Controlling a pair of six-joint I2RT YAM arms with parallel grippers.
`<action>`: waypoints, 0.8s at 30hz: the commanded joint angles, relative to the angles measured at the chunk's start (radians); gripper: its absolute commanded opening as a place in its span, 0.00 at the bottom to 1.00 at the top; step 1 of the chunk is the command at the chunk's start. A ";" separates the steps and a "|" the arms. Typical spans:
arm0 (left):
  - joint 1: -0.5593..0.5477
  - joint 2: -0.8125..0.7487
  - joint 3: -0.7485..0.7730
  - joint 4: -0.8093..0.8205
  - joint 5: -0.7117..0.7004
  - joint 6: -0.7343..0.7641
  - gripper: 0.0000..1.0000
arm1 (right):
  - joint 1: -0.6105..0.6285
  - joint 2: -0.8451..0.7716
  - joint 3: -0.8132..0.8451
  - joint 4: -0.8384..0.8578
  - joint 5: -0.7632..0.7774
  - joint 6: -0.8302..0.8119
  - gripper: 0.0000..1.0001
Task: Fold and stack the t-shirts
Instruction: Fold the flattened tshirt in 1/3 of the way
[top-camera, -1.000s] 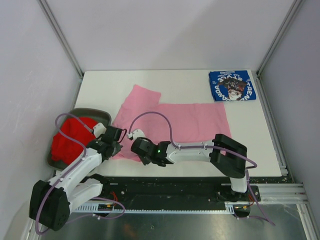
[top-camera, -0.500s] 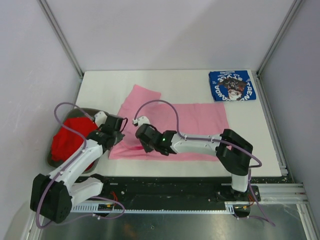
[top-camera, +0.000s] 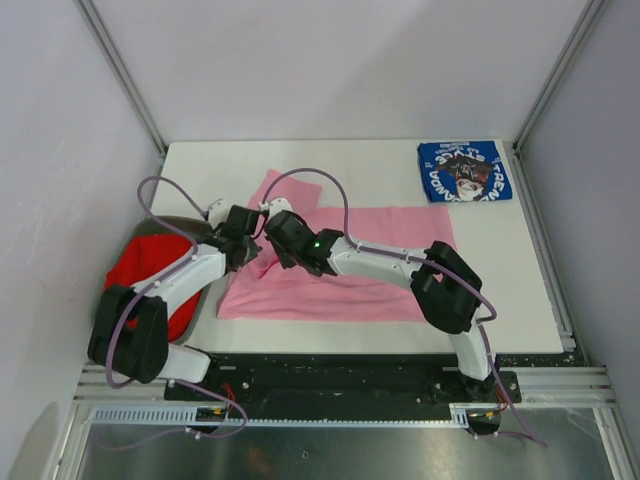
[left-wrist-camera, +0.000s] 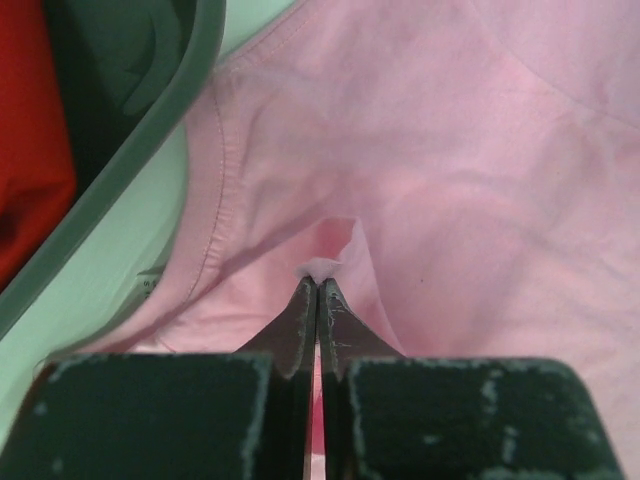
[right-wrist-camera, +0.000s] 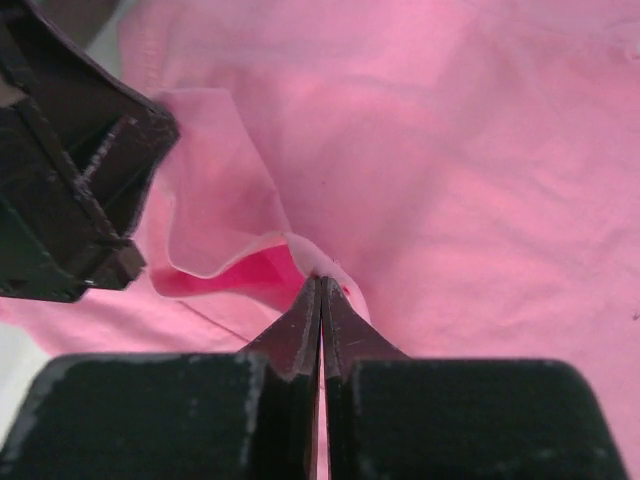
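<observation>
The pink t-shirt lies spread across the table's middle, its left part lifted and folded over. My left gripper is shut on a pinch of its cloth, near the stitched hem. Right beside it my right gripper is shut on a raised fold of the same pink shirt. The left gripper's black body fills the left of the right wrist view. A folded blue t-shirt with a cartoon print lies at the back right corner. The red t-shirt sits bunched in the grey bin.
The grey oval bin stands at the table's left edge, its rim close to the pink hem in the left wrist view. Cage posts and walls close in the back and sides. My left arm crosses the front left of the table; my right arm reaches in from the front right.
Both grippers have carried the pink shirt's near left edge away from the front of the table, folding it over itself. The left jaws closed fully on the cloth.
</observation>
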 joint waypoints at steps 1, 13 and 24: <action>0.022 0.044 0.064 0.074 0.005 0.035 0.00 | -0.019 0.029 0.044 -0.037 0.031 -0.035 0.00; 0.029 0.169 0.135 0.099 0.037 0.044 0.01 | -0.074 0.013 -0.037 -0.021 0.035 0.024 0.00; 0.038 0.196 0.178 0.109 0.044 0.065 0.32 | -0.120 -0.013 -0.080 -0.020 0.014 0.067 0.14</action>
